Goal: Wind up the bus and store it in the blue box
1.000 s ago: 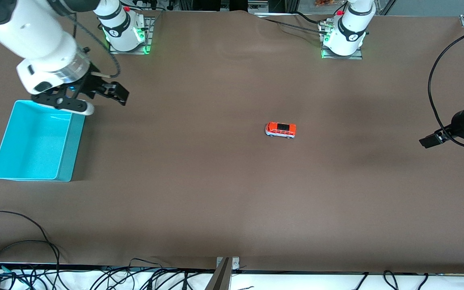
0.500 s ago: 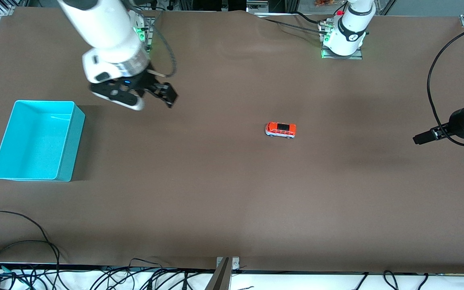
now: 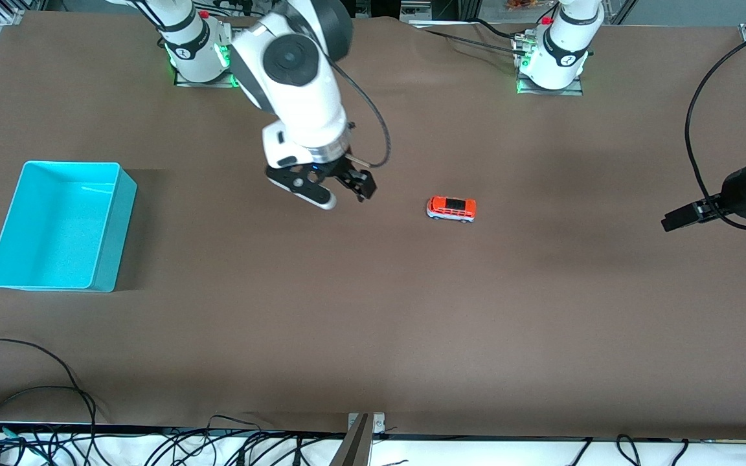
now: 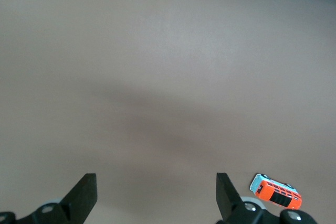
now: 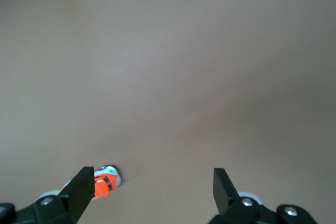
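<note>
1. The bus [image 3: 451, 209] sits unmoved mid-table, well apart from the blue box [image 3: 114, 223] at the right arm's end
2. The right hand [image 3: 336, 192] has swung from over the box to just beside the bus, released and empty, likely to grasp it
3. The left hand [image 3: 684, 217], released, waits over the table's left-arm end

A small orange-red toy bus with a white lower body [image 3: 451, 209] stands on the brown table [image 3: 373, 310] near its middle. The right gripper [image 3: 337, 191], fingers spread, hangs over the table beside it. The open turquoise plastic box [image 3: 62, 224] sits at the right arm's end. The left gripper [image 3: 687, 217] hovers over the left arm's end.
</note>
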`<move>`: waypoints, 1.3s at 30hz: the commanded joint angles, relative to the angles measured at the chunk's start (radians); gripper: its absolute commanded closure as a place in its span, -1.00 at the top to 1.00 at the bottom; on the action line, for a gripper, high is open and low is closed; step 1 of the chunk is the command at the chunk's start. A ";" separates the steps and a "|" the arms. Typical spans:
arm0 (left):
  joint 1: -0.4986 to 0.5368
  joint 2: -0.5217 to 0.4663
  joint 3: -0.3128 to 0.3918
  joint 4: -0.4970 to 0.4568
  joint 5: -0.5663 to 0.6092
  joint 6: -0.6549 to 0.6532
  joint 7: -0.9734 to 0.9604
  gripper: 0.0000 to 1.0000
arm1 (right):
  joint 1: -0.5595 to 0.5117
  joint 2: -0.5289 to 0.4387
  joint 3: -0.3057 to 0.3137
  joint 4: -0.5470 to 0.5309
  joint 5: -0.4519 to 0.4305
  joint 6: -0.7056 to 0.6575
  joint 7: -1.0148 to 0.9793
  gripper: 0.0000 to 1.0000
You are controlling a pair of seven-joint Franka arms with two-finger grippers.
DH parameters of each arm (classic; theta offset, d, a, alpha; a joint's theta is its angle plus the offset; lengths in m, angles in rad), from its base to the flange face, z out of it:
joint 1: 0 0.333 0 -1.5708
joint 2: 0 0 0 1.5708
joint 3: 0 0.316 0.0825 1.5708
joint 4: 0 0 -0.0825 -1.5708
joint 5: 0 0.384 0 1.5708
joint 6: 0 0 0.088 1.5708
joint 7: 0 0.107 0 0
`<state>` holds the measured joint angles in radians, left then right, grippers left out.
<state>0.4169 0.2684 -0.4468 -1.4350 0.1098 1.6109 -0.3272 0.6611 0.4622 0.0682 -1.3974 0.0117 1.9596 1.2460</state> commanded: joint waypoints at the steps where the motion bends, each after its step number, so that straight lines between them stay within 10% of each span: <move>1: 0.000 -0.035 0.005 0.001 -0.029 -0.009 0.031 1.00 | 0.044 0.078 -0.011 0.075 -0.022 0.062 0.131 1.00; 21: -0.320 -0.129 0.342 -0.048 -0.137 -0.009 0.148 1.00 | 0.150 0.246 -0.011 0.112 -0.045 0.314 0.627 1.00; 39: -0.322 -0.129 0.341 -0.048 -0.139 -0.023 0.152 1.00 | 0.158 0.463 -0.008 0.255 -0.041 0.515 0.966 1.00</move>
<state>0.1045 0.1681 -0.1237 -1.4547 -0.0025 1.5948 -0.2065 0.8078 0.8216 0.0641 -1.2691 -0.0137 2.4554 2.1324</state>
